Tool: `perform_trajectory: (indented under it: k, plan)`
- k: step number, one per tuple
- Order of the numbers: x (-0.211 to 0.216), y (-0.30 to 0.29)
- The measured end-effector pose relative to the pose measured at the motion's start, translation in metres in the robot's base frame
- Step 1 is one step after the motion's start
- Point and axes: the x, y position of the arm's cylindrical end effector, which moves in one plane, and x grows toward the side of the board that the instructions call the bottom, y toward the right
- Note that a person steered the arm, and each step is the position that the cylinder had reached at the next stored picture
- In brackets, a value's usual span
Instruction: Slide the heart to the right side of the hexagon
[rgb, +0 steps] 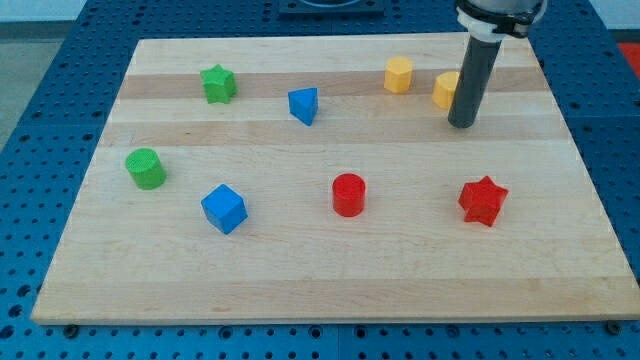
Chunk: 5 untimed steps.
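Moving slowly in the board's far right part, my tip (461, 124) holds nothing and touches the right face of the yellow heart (446, 89), just right of the yellow hexagon (398, 74). Pushing leftward risks ramming both together.

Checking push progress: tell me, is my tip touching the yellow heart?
Cannot tell. In the camera view my tip overlaps the yellow heart's right edge, hiding any gap.

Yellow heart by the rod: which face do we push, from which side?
No grip, only a push. The yellow heart already sits right of the yellow hexagon; my tip is against its right edge, partly hiding it. If closing the gap, press that right face leftward.
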Motion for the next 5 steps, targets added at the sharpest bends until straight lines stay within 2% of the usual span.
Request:
perform_trajectory:
  k: [2,3,5]
  plan:
    - [-0.005,-0.003]
    - [-0.035,-0.018]
    - [-0.053,-0.017]
